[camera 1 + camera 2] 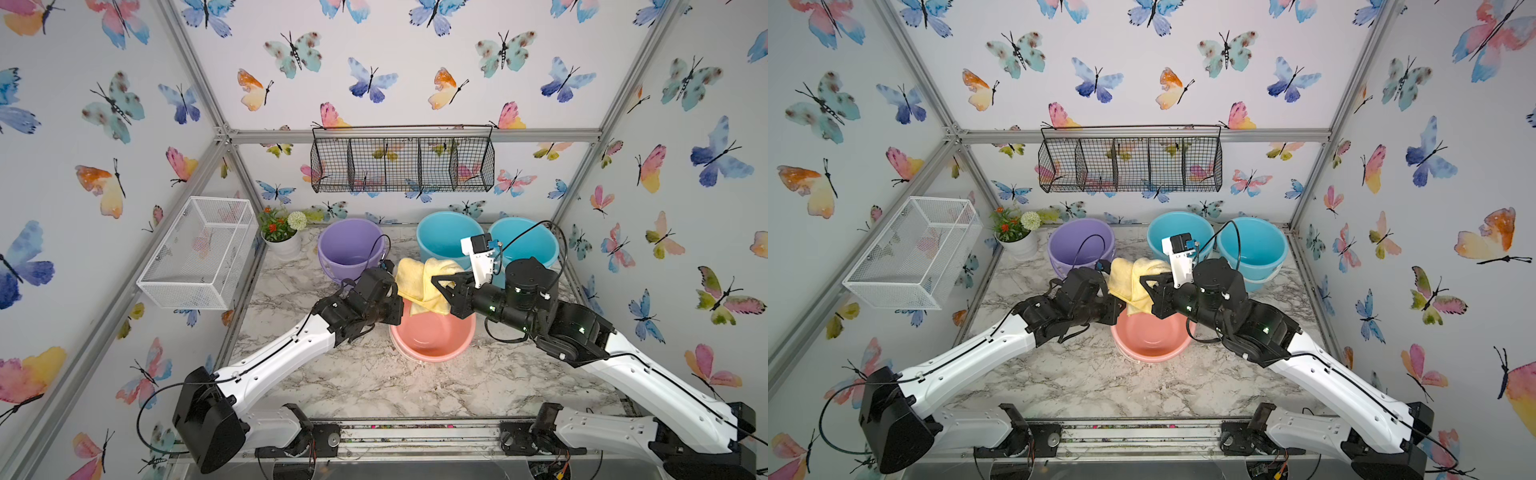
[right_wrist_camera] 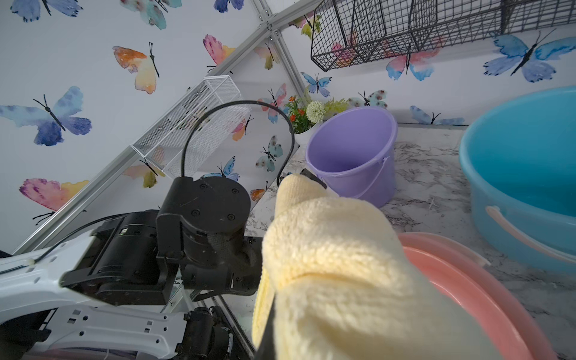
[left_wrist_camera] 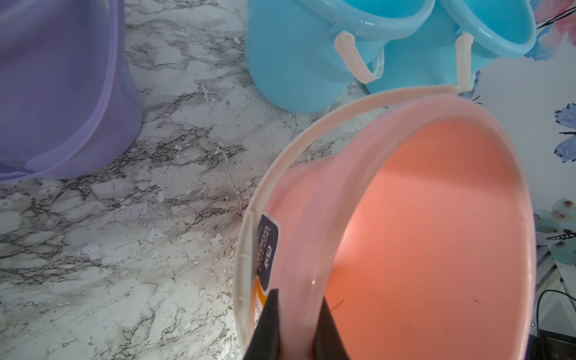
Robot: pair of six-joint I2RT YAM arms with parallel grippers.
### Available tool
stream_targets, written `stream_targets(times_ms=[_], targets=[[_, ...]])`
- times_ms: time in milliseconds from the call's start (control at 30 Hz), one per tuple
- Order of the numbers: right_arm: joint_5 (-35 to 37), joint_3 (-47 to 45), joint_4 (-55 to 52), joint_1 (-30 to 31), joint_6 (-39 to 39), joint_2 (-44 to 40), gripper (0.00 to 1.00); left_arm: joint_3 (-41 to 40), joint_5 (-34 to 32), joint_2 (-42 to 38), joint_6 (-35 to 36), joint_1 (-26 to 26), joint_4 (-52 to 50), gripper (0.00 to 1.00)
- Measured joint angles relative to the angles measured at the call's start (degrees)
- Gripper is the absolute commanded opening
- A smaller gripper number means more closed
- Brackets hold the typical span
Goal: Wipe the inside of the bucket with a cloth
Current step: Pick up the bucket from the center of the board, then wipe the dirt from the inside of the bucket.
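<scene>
The cloth, pale yellow, fluffy and folded into thick drooping layers, is held bunched in the right hand, whose jaws are clamped tight on it. It is hung in the air above the pink bucket, which is stood mid-counter. The bucket's left rim is pinched by the closed left hand, one finger inside, one outside.

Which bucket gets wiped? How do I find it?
On the marble table, the purple bucket and two blue buckets stand at the back. Nearer, under the yellow cloth, sits the pink bucket. It is the only pink one.
</scene>
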Motion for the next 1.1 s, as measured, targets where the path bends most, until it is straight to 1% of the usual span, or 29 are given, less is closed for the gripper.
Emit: stream_targets(times_ms=[133,233,433,633,900,1100], targets=[[0.2,-2.0,-0.3,0.0,0.0,-0.9,0.02,-1.3,-0.9,0.0,0.7,0.0,2.2,0.00],[0.3,-4.4,-0.9,0.0,0.0,0.1,0.02,-2.0,-0.9,0.0,1.3,0.0,2.7,0.00],[3.2,-9.6,-3.9,0.0,-1.8,8.0,0.02,-2.6,-2.0,-0.1,2.6,0.0,4.4,0.00],[3.7,-14.8,-3.9,0.0,-5.3,16.3,0.02,-4.1,-2.1,-0.6,3.5,0.0,6.2,0.00],[4.2,-18.8,4.2,0.0,-10.6,23.3,0.02,-4.5,-1.9,-0.7,3.9,-0.2,7.2,0.00],[7.3,-21.2,16.3,0.0,-16.9,29.0,0.02,-4.5,-1.4,-0.7,3.9,-0.9,7.6,0.00]])
